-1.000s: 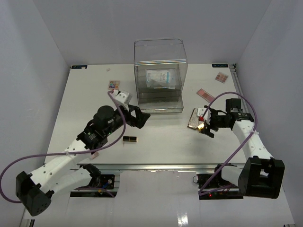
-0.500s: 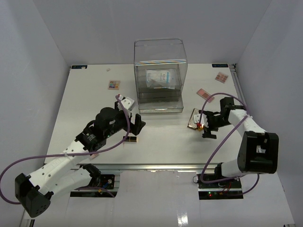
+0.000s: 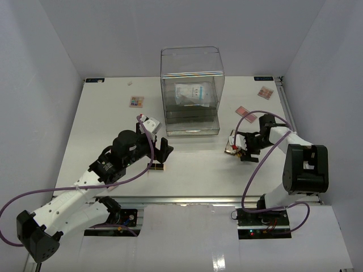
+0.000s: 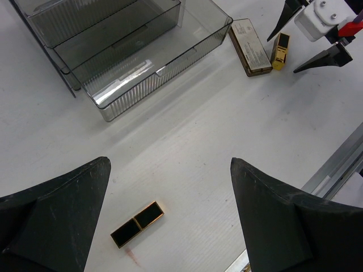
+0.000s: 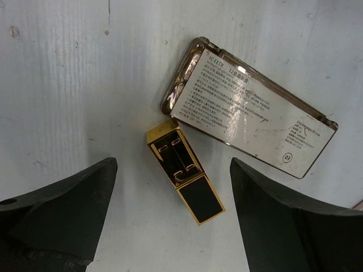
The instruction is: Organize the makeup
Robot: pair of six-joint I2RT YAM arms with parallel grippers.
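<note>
A black-and-gold lipstick tube (image 4: 136, 224) lies on the table below my open, empty left gripper (image 4: 170, 164); from above, the tube (image 3: 156, 168) is just near-left of that gripper (image 3: 165, 148). A second black-and-gold lipstick (image 5: 184, 173) lies flat between the spread fingers of my open right gripper (image 5: 173, 164), beside the gold compact (image 5: 249, 130). The compact (image 3: 231, 141) sits left of the right gripper (image 3: 240, 148). A pale-blue sachet (image 3: 190, 93) lies inside the acrylic box (image 3: 191, 59). A multicolour palette (image 3: 136, 101) and two pink palettes (image 3: 245, 112) (image 3: 265, 92) lie on the far table.
The box's lowest drawer (image 4: 218, 25) is pulled out toward the arms, with nothing in it. Purple cables loop from both arms. A metal rail (image 3: 198, 199) runs along the table's near edge.
</note>
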